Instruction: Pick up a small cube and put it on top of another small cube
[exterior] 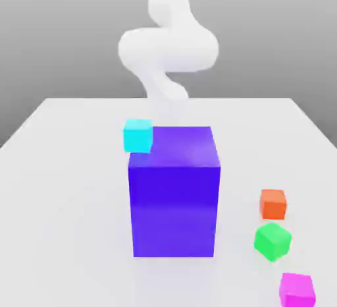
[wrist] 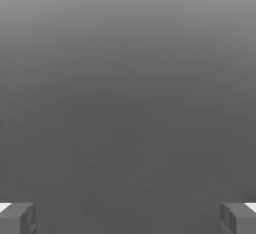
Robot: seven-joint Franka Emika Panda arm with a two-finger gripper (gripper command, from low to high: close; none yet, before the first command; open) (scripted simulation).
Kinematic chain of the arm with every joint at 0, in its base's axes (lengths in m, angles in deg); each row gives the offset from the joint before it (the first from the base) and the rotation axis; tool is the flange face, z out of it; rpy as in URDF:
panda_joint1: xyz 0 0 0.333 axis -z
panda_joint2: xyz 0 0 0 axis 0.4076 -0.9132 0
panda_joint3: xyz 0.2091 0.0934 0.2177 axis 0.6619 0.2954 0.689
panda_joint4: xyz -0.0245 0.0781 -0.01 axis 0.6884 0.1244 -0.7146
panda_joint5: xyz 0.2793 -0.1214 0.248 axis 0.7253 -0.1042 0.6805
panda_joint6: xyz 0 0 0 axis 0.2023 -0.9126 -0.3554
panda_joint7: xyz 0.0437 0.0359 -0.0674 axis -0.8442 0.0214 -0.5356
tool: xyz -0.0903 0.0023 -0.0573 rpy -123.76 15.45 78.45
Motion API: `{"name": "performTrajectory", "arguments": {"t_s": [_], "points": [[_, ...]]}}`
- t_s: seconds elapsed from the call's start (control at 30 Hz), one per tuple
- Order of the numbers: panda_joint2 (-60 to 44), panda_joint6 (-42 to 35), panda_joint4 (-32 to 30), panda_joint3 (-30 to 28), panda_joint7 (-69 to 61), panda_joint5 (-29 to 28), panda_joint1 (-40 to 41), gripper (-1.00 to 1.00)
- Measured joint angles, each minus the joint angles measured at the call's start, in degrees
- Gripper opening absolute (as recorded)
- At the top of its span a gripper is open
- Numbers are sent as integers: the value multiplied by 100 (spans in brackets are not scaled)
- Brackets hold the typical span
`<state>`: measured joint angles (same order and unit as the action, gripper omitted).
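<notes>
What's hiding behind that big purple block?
A small cyan cube peeks out at the big purple block's upper corner on the exterior view's left, and the white robot arm rises beyond it. Anything directly behind the block is covered.

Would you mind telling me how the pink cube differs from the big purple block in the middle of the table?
Size: the pink cube is small, while the purple block is far larger and taller.
Colour: the cube is magenta-pink; the block is deep violet-blue.
Place: in the exterior view the cube sits near the lower right corner, in front of the green cube; the block stands centrally, with a cyan cube at its upper left.
Both are plain, box-shaped and rest on the white table.
</notes>
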<state>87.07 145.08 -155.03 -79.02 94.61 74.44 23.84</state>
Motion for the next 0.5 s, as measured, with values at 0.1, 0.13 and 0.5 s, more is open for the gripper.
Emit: {"name": "performTrajectory", "arguments": {"t_s": [0.1, 0.13, 0.5], "points": [[-650, 193, 13, 192, 271, 67, -22, 0], [-859, 254, 17, 250, 365, 76, -39, 0], [-3137, 933, 59, 994, 1621, -119, -167, 0]]}}
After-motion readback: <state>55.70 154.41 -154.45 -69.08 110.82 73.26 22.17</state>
